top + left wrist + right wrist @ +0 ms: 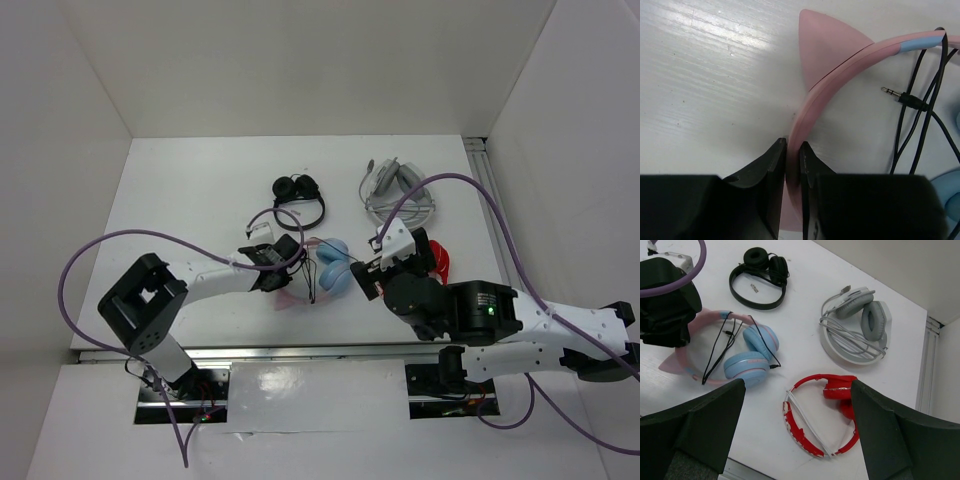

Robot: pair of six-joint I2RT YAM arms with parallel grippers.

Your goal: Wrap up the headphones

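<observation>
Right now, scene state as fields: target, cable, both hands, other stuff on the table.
target: pink cat-eared headphones, lying flat on the table
cable: thin black cable, wound around the headband; plug lies free
left hand: shut on the pink headband, next to the ear
right hand: open, above the table, holding nothing
others: black headphones, grey headphones, red-and-white headphones, all apart from the target
wrap status: done
</observation>
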